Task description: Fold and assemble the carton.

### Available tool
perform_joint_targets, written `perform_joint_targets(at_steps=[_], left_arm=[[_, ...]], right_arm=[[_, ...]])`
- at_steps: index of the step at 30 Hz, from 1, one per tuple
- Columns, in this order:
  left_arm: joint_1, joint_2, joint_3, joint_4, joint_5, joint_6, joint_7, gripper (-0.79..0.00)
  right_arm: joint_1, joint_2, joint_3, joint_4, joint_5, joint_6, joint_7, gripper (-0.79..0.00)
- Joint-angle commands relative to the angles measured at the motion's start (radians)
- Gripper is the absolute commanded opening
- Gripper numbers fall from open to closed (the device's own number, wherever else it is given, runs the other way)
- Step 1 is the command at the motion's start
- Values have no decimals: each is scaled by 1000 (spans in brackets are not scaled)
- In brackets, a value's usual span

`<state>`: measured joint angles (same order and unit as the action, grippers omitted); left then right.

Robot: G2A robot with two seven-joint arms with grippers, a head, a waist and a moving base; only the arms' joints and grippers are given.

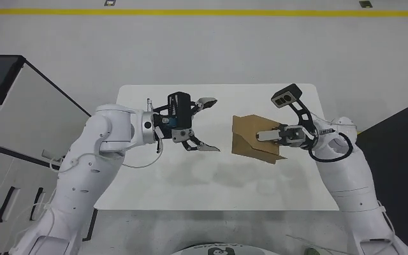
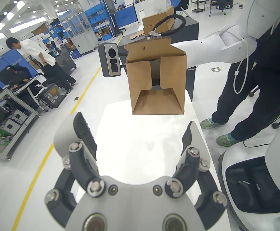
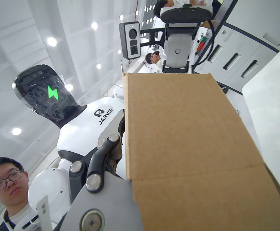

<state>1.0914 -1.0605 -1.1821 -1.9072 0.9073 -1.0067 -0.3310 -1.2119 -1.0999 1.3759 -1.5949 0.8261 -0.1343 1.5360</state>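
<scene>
A brown carton [image 1: 254, 136] is held partly folded above the white table [image 1: 210, 185], right of its middle. My right gripper [image 1: 263, 136] is shut on the carton's side panel [image 3: 186, 142], with one finger [image 3: 121, 131] pressed on the panel's edge and the other hidden behind the cardboard. In the left wrist view the carton [image 2: 156, 87] hangs with an open end and folded-in flaps facing the camera. My left gripper [image 1: 205, 125] stands open a short way left of the carton, pointing at it. Nothing lies between its fingers [image 2: 84, 129], and it [image 2: 135, 129] is clear of the cardboard.
A person in dark trousers and green shoes [image 2: 240, 98] stands close to the table's right side. Behind the carton a black stand [image 2: 188, 24] carries more cardboard boxes [image 2: 157, 20]. A dark frame [image 1: 19, 83] sits left of the table.
</scene>
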Motion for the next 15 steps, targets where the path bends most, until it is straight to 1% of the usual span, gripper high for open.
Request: perform_joint_targets(at_steps=[1, 3, 7, 11, 15], left_arm=[[1, 0, 0, -1, 23, 2, 12, 0], [1, 0, 0, -1, 23, 2, 12, 0], [19, -4, 17, -14, 10, 50, 48, 0], [5, -6, 44, -13, 7, 51, 37, 0], [2, -6, 44, -12, 16, 52, 27, 0]], right_arm=[[0, 0, 1, 1, -1, -1, 0, -785], [0, 0, 1, 1, -1, -1, 0, -785], [-10, 2, -2, -29, -35, -1, -39, -785], [-3, 6, 1, -38, -56, -2, -38, -785], [3, 8, 5, -38, -77, -7, -40, -785]])
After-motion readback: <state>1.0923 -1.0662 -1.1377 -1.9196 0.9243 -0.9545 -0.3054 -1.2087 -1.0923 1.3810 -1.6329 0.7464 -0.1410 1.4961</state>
